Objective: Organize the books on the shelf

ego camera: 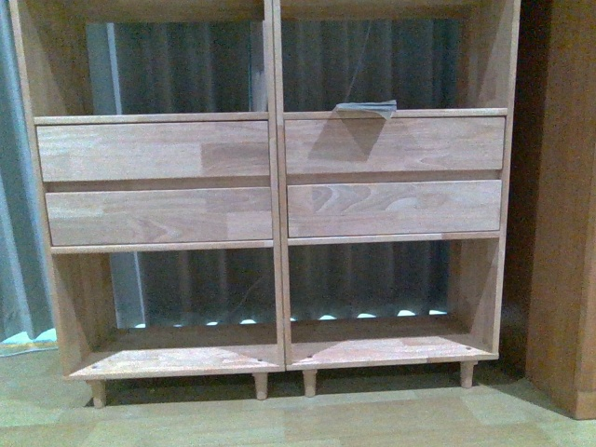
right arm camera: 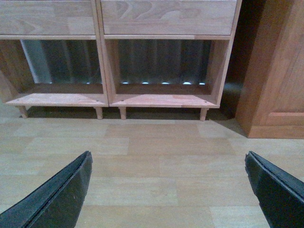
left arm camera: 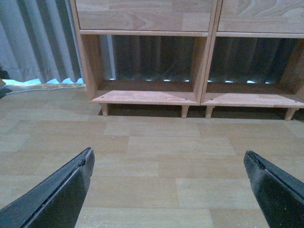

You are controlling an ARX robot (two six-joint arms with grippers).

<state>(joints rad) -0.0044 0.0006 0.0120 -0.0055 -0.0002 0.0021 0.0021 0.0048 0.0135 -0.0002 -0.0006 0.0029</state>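
shelf (ego camera: 270, 186): light wood, two columns, four plain drawer fronts at mid-height, open cubbies above and below, short legs on the wood-look floor (ego camera: 298, 419).
teal book (ego camera: 366, 109): thin, lies flat on the surface of the shelf's upper right cubby, at its front edge just above the top right drawer.
left hand (left arm camera: 167, 153): fingers spread wide, nothing between them, over the floor in front of the shelf's lower left cubby.
right hand (right arm camera: 167, 154): spread wide, holds nothing, in front of the shelf's lower right cubby.
cabinet (ego camera: 563, 205): darker brown, just right of the shelf.
curtain (ego camera: 19, 186): grey, behind the shelf.
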